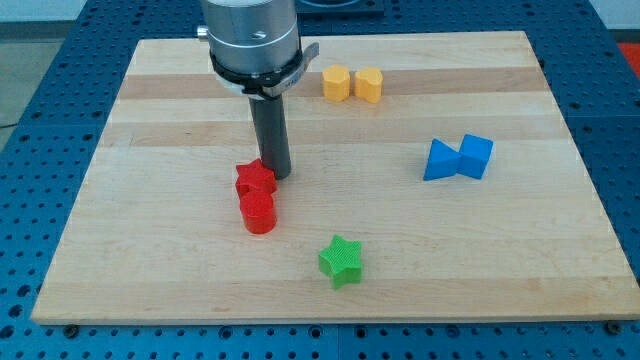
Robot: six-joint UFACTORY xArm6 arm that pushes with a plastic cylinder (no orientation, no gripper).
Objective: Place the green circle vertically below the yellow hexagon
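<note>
Two yellow blocks sit side by side near the view's top centre. The right one looks rounded and the left one looks faceted like a hexagon. The only green block that shows is a green star (pixel 341 260) near the view's bottom centre. No green circle shows. My tip (pixel 276 176) rests on the board, touching or almost touching the upper right side of a red star (pixel 255 180). It is far to the lower left of the yellow blocks and above and left of the green star.
A red circle (pixel 258 212) sits right below the red star. A blue triangle (pixel 440 160) and a blue cube (pixel 476 156) touch each other at the view's right. The wooden board (pixel 150 250) lies on a blue perforated table (pixel 40 110).
</note>
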